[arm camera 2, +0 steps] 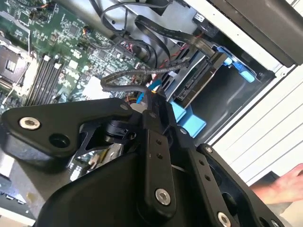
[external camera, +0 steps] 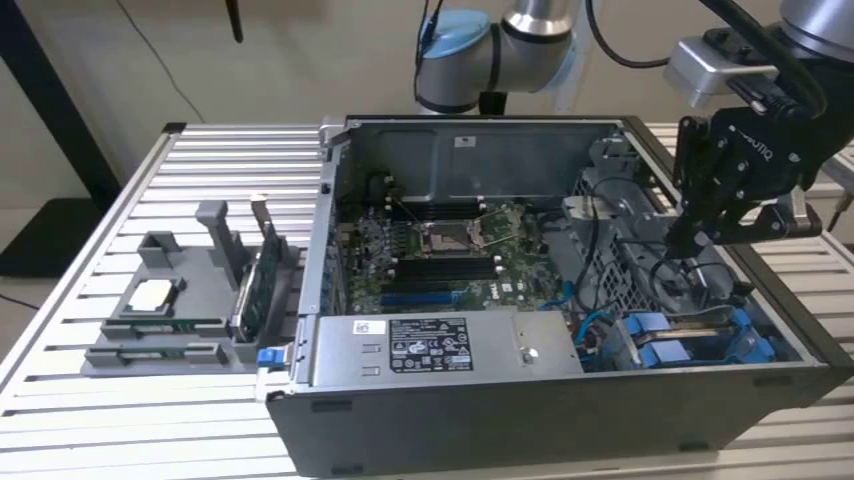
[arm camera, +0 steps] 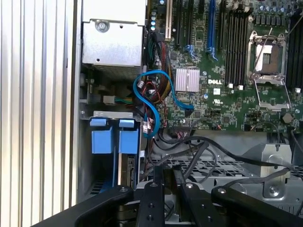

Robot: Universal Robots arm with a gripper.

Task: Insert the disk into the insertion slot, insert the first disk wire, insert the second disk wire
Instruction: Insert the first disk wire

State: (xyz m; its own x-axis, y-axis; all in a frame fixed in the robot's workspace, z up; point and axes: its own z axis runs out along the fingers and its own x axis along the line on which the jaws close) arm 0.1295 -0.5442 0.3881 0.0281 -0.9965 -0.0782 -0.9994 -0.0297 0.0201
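Exterior view, right of frame: the gripper (external camera: 686, 240), inside the computer case (external camera: 534, 425), pinches a black wire (arm camera 2: 105, 81). Lower right, the disk (external camera: 687, 340) sits in the insertion slot (external camera: 785, 342); the power box (external camera: 534, 335) bears a white label (external camera: 411, 343).

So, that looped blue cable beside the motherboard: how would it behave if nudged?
Probably floppy yet springy: the blue cable holds a loose curl, so it would likely bend aside and rebound. Likely light, being thin. It may snag, since it crosses other wires.
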